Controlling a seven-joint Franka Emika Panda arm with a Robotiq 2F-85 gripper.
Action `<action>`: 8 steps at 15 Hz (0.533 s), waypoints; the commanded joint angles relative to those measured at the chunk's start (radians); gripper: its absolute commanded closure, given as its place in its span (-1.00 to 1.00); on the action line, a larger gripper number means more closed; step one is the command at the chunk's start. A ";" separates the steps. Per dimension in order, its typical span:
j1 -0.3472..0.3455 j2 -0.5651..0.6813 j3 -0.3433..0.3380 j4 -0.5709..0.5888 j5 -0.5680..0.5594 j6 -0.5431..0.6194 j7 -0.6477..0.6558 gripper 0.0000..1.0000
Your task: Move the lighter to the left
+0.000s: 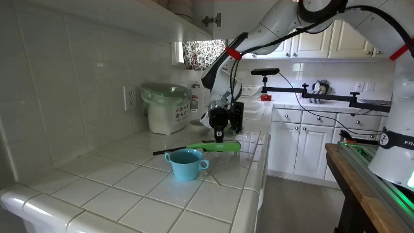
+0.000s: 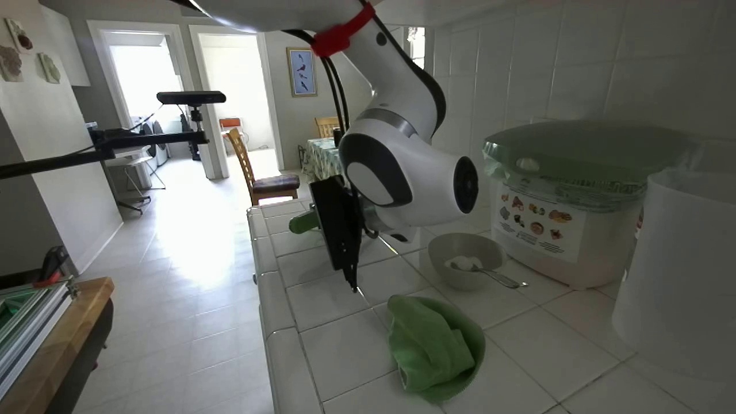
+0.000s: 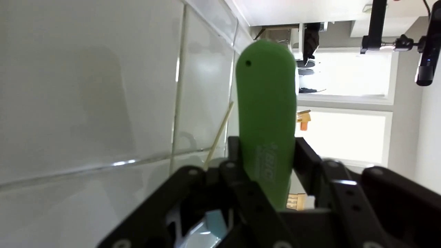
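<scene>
In an exterior view, a white tub point(image 1: 165, 118) is at left on the tiled counter point(image 1: 136, 183), then a blue cup point(image 1: 185, 168). Near it, the end effector point(image 3: 267, 148) pinches the green lighter point(image 1: 223, 147) between its fingers point(image 3: 306, 156), black tip point(image 1: 166, 151) pointing left. White cupboards point(image 1: 316, 149) stand right.

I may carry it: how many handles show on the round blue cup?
2, in an exterior view: the left loop handle and right loop handle, on opposite sides. Any behind may be hidden.
</scene>
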 commanded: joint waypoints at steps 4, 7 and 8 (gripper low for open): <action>0.007 0.053 -0.017 0.071 0.009 -0.070 0.040 0.68; 0.002 0.073 -0.019 0.088 0.011 -0.082 0.051 0.68; 0.000 0.080 -0.018 0.093 0.012 -0.086 0.053 0.68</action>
